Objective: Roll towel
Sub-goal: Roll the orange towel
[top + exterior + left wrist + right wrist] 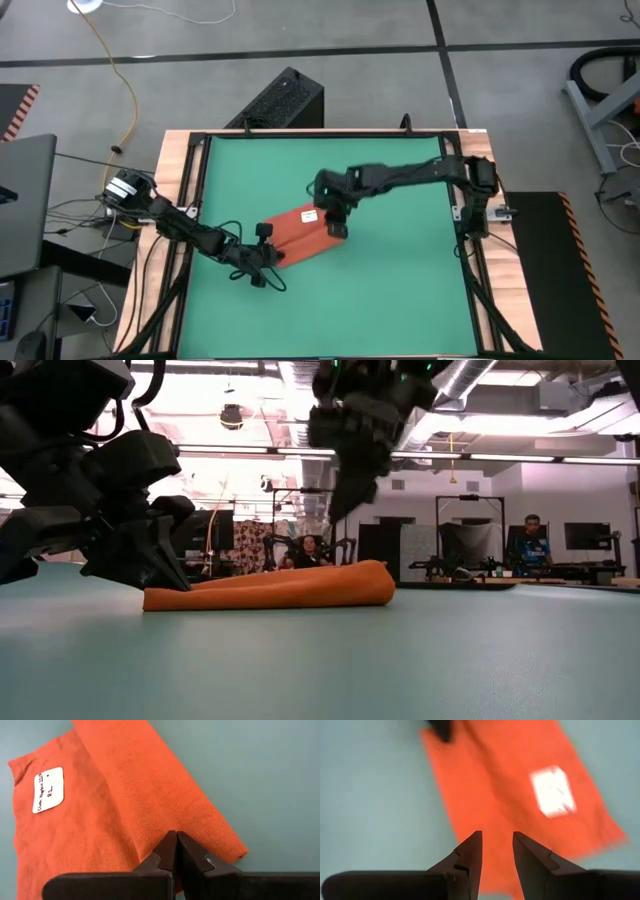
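High view, straight down on the counter (185, 150): the towel (300, 236), an orange-red cloth with a white tag (309, 215), lies on the green mat (390, 290) a little toward nine o'clock of the mat's centre. The left gripper (272, 258) sits at the cloth's eight o'clock corner, its jaws pressed together with their tips down on the fabric; whether any cloth is pinched between them cannot be told. The right gripper (337, 230) hangs above the cloth's three o'clock end, its jaws parted with nothing between them, a gap showing from its own wrist camera. Seen level from the low camera, one end of the cloth is turned over into a rounded, thicker lip, while the rest runs out low toward the left gripper. By this evidence the roll is only begun: one fold or first turn is in place, most of the cloth is flat and the tag uncovered. Rolling the remaining length looks like the work left.
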`<state>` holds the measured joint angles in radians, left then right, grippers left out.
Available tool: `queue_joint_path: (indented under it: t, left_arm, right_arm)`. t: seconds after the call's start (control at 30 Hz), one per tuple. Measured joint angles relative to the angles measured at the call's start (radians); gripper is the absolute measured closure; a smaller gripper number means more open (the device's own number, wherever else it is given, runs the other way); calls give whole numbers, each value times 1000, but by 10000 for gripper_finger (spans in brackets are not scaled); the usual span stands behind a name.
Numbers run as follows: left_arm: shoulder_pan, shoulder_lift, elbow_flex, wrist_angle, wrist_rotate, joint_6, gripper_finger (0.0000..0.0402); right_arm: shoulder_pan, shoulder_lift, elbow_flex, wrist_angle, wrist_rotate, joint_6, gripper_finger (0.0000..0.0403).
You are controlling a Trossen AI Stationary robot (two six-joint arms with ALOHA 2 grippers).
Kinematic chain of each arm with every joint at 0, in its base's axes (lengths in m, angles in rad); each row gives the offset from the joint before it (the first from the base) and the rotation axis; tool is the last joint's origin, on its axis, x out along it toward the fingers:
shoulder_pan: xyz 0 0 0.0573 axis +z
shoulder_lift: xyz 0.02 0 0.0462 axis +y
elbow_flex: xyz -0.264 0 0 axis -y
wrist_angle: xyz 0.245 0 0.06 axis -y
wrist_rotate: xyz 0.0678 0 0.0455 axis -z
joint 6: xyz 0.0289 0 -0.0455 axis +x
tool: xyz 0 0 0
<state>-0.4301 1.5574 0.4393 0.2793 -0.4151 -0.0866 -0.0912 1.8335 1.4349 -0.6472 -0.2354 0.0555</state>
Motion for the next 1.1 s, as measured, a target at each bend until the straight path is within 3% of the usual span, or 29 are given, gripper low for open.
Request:
queue_joint_path:
  t: [0.23,0.43,0.6,0.77,1.1]
  left_arm:
    - [0,0,0,-7,1,3,401]
    - [0,0,0,-17,15,12,401]
    - [0,0,0,-22,17,15,401]
    - [0,0,0,-22,16,28,401]
    - [0,-62,16,-35,14,21,401]
  right_arm:
    - [131,68,-22,97,135,-83,271]
    - [126,21,-198,247,168,-18,271]
    - [99,-76,-382,462,202,25,271]
    - [102,-78,-520,729,210,42,271]
    - [143,-18,-581,772,296,94,271]
